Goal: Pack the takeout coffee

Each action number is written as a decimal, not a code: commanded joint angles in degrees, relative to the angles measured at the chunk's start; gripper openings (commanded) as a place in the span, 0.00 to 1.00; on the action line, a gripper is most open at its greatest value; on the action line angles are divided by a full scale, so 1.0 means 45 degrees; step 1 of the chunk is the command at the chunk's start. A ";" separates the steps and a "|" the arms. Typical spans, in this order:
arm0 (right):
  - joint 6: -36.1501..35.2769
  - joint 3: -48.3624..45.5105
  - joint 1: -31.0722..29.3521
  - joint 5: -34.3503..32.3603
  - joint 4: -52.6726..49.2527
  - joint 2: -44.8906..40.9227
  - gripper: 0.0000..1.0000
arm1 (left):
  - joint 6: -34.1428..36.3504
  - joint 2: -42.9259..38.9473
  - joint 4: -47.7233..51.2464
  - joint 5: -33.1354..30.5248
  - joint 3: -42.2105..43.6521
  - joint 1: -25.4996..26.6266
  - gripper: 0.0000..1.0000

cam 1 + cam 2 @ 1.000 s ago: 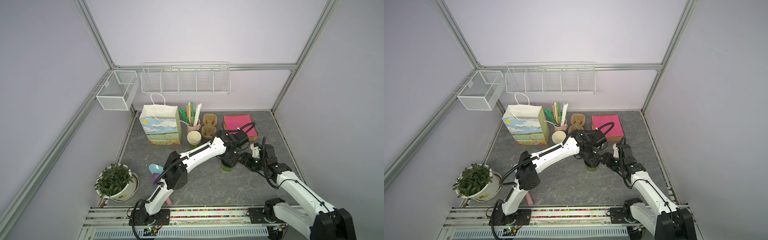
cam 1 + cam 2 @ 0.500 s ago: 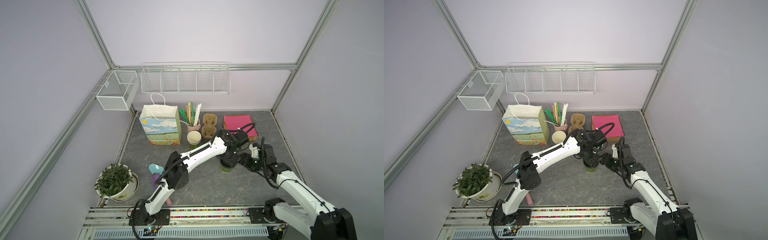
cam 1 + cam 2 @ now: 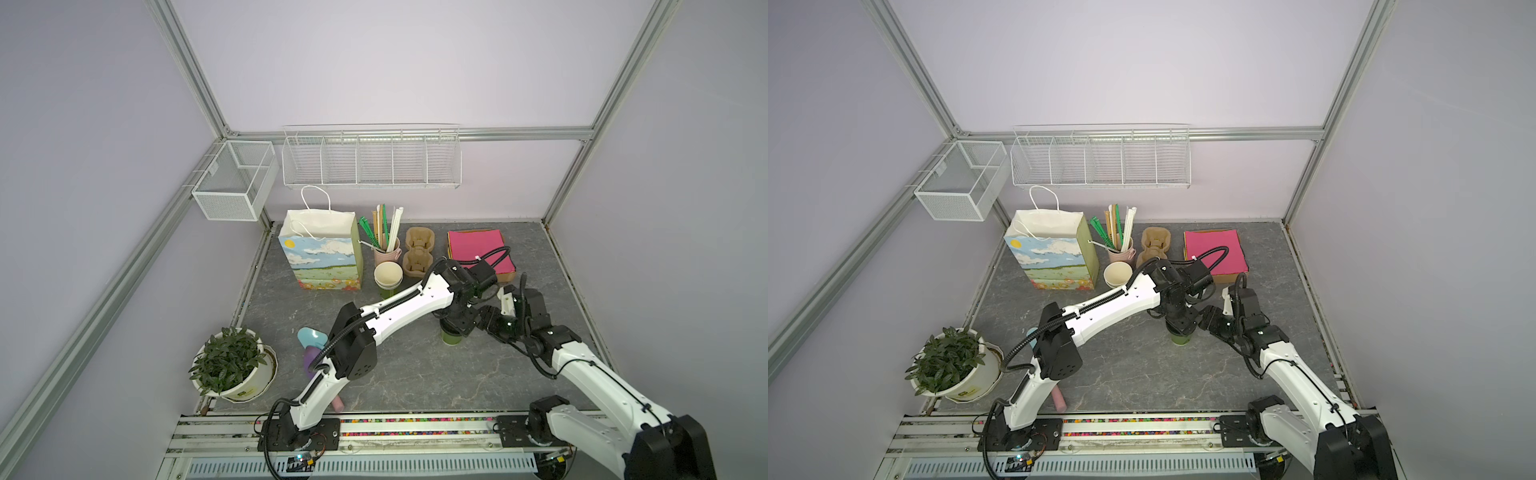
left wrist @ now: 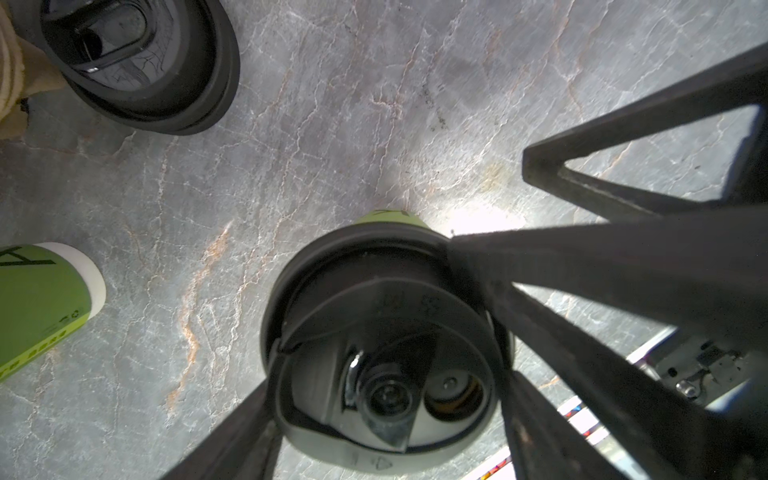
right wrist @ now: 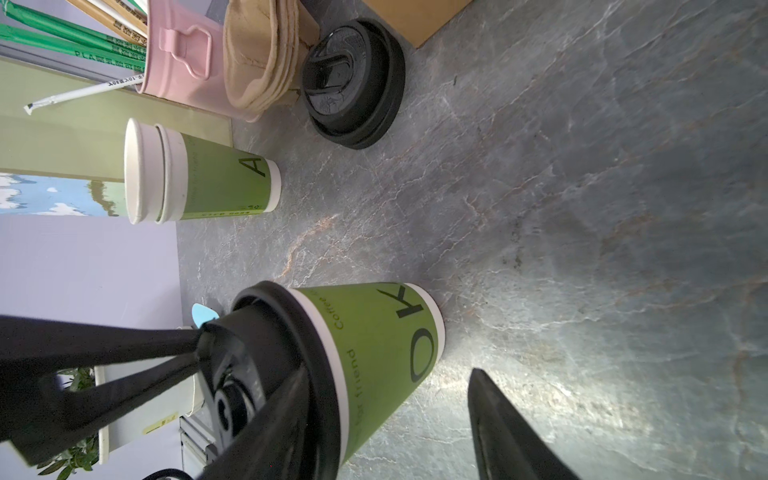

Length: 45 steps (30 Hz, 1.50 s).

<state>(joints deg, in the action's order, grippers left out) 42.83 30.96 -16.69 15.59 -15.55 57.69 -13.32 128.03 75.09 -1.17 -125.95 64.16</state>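
The takeout coffee (image 3: 451,340) (image 3: 1181,340), a green paper cup (image 5: 374,353) under a black sip lid (image 4: 386,332), stands upright on the grey table right of centre. My left gripper (image 3: 455,326) (image 3: 1179,324) (image 4: 386,382) hangs straight over it, open, with a finger on each side of the lid and table showing beside one finger. My right gripper (image 3: 476,321) (image 3: 1205,322) (image 5: 390,374) reaches in from the right, open. One of its fingers (image 5: 270,432) lies by the lid's rim. The other (image 5: 498,428) is low, apart from the cup's base.
Along the back stand a painted paper bag (image 3: 320,253), a stack of lidless green cups (image 3: 388,276) (image 5: 199,178), a pink straw holder (image 3: 387,251), cardboard carriers (image 3: 419,249) and pink napkins (image 3: 478,249). Loose black lids (image 5: 353,83) (image 4: 137,62) lie behind the cup. A potted plant (image 3: 230,365) stands front left.
My left gripper's jaws have widened around the lid. Both arms and the cup have stayed where they were.
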 commanded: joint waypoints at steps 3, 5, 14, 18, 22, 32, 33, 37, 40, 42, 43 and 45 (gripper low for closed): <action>0.0000 -0.0950 -0.0333 -0.1137 -0.0626 -0.0268 0.63 | -0.0260 0.0013 -0.0482 0.0781 0.1828 -0.0010 0.80; 0.0013 -0.1095 -0.0371 -0.1275 -0.0664 -0.0358 0.63 | -0.0401 -0.0179 -0.0895 0.0913 0.2435 -0.0001 0.80; -0.0042 -0.0636 -0.0431 -0.1102 -0.0830 -0.0416 0.63 | -0.0207 0.0029 -0.0203 0.0667 0.1040 0.0000 0.81; -0.0068 -0.0365 -0.0474 -0.1084 -0.0938 -0.0408 0.63 | -0.0009 0.0450 0.0547 0.0393 -0.0481 -0.0030 0.83; -0.0047 -0.0240 -0.0552 -0.1083 -0.0992 -0.0386 0.63 | 0.0104 0.0589 0.1097 0.0221 -0.1706 -0.0114 0.84; -0.0065 0.0179 -0.0679 -0.1134 -0.1299 -0.0601 0.63 | 0.0130 0.0190 0.1086 0.0231 -0.1531 -0.0215 0.85; -0.0067 0.0225 -0.0696 -0.1140 -0.1327 -0.0608 0.63 | 0.0130 0.0140 0.1084 0.0221 -0.1488 -0.0234 0.85; -0.0072 0.0461 -0.0723 -0.1160 -0.1464 -0.0626 0.63 | 0.0125 -0.0053 0.1021 0.0126 -0.1568 -0.0361 0.85; -0.0095 0.0689 -0.0745 -0.1181 -0.1577 -0.0617 0.63 | 0.0109 -0.0189 0.1092 0.0076 -0.1836 -0.0553 0.86; -0.0125 0.0884 -0.0744 -0.1178 -0.1687 -0.0594 0.63 | 0.0109 -0.0245 0.1134 0.0099 -0.2022 -0.0677 0.86; -0.0149 0.1001 -0.0737 -0.1201 -0.1732 -0.0579 0.63 | 0.0122 -0.0276 0.1147 0.0065 -0.2105 -0.0739 0.86; -0.0190 0.1208 -0.0756 -0.1219 -0.1824 -0.0549 0.63 | 0.0112 -0.0324 0.1171 0.0030 -0.2275 -0.0800 0.86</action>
<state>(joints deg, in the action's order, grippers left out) 42.78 34.44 -19.66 11.11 -22.37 55.09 -13.63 129.43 78.13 -0.38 -133.56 61.23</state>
